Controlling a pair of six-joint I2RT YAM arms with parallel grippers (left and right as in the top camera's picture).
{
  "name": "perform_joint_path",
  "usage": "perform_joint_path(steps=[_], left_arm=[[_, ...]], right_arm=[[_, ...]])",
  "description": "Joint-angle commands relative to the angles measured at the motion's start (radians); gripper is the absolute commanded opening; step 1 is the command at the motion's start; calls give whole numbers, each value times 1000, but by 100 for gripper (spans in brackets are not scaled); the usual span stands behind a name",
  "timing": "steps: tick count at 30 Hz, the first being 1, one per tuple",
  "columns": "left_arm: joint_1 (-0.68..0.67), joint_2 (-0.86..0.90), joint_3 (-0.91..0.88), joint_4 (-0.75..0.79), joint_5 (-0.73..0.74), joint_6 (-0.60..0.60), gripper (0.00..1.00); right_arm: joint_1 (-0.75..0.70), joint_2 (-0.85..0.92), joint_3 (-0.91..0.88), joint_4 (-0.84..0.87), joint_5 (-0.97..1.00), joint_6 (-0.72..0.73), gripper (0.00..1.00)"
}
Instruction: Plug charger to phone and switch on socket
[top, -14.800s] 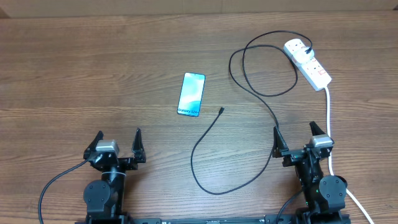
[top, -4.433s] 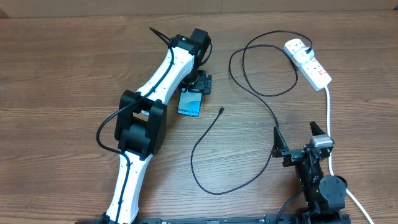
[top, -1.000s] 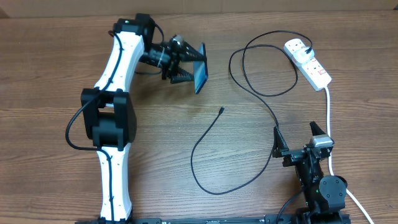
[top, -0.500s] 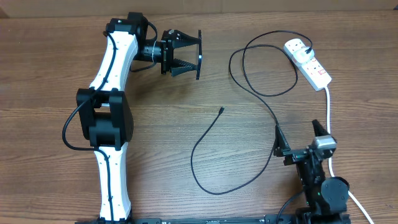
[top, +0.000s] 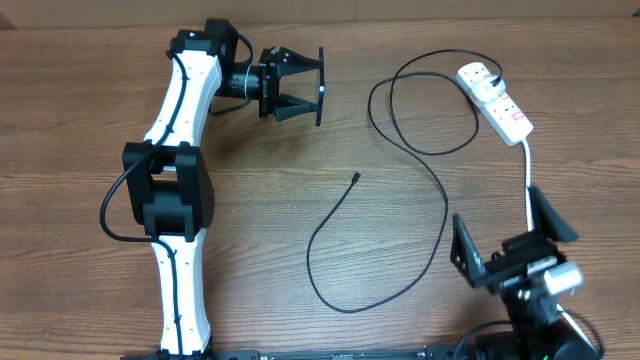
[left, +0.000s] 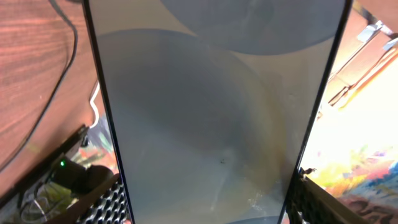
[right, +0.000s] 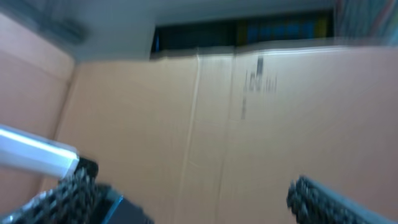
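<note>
The left fingers (top: 295, 62) are clamped across the phone (top: 320, 88), holding it in the air on edge over the far middle of the counter (top: 90, 110). In the wrist view its glass face (left: 217, 112) fills the frame. The phone is probably light, rigid and slick, with a screen that would not forgive a drop. The grip belongs on its long edges, as it is here, leaving the short edge with the port clear.

The charger (top: 444, 205) is thin and limp. It looks best pinched just behind the connector tip (top: 357, 178), which lies mid-counter and well apart from the phone. Its far end reaches the socket (top: 495, 98) at far right.

A second ago the phone was tilted, and now it stands upright. The right fingers (top: 465, 255), spread wide and empty at near right, have risen and swung since half a second ago.
</note>
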Motion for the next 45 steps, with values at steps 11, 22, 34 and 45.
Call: perform_joint_path(steps=[11, 22, 34, 45], left_arm=[[3, -3, 29, 90, 61, -106, 61], [-27, -3, 29, 92, -76, -154, 62], [-66, -3, 29, 206, -166, -315, 62], [-69, -3, 29, 228, -158, -348, 61]], right_arm=[[6, 790, 787, -706, -165, -42, 100], [137, 1261, 1039, -811, -163, 162, 100], [401, 1452, 1277, -922, 109, 246, 100], [415, 1521, 1277, -993, 405, 531, 100]])
